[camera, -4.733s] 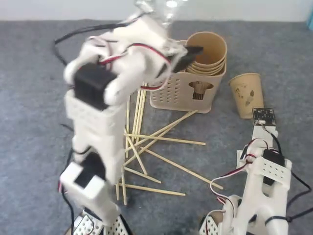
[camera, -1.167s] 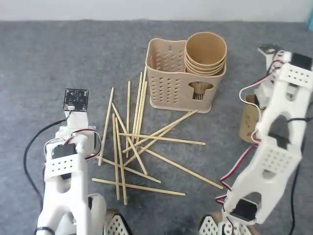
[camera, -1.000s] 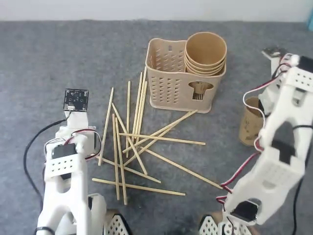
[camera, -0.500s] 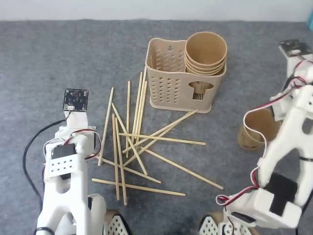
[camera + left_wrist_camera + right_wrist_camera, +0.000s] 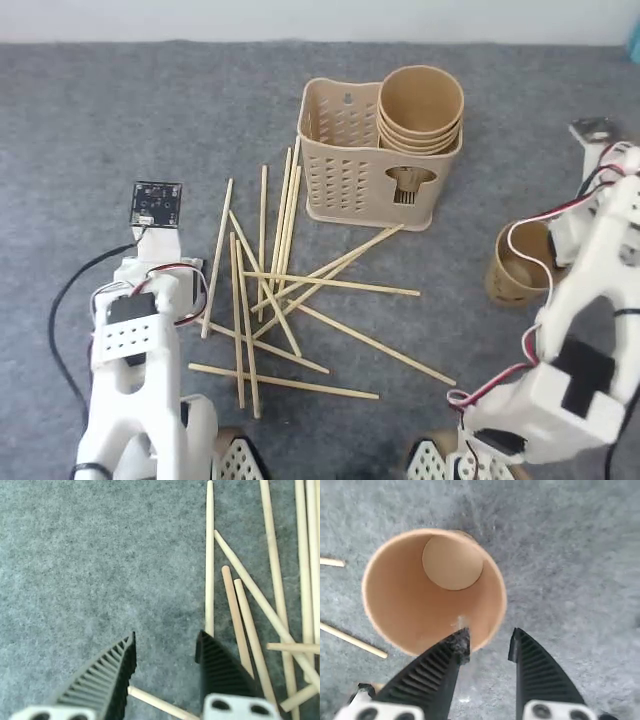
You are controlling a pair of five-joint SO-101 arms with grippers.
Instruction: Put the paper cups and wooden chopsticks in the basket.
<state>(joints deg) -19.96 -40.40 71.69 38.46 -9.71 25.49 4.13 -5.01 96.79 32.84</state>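
Done: cup stack (image 5: 421, 108) in basket (image 5: 345, 150) | Remaining: one paper cup (image 5: 518, 266) standing on counter (image 5: 120, 110) near basket; chopsticks (image 5: 270, 290) all loose on counter | right pincer (image 5: 489, 637) parted astride cup rim, unclosed | left pincer (image 5: 165, 637) open, empty

Open grey counter (image 5: 120, 110) stretches left of the basket (image 5: 345, 170). In front, crisscrossed chopsticks (image 5: 280, 300) clutter the way. Stacked cups (image 5: 421, 105) plug its right compartment. Right of the basket stand a lone cup (image 5: 520, 265) and the right arm (image 5: 590, 330).
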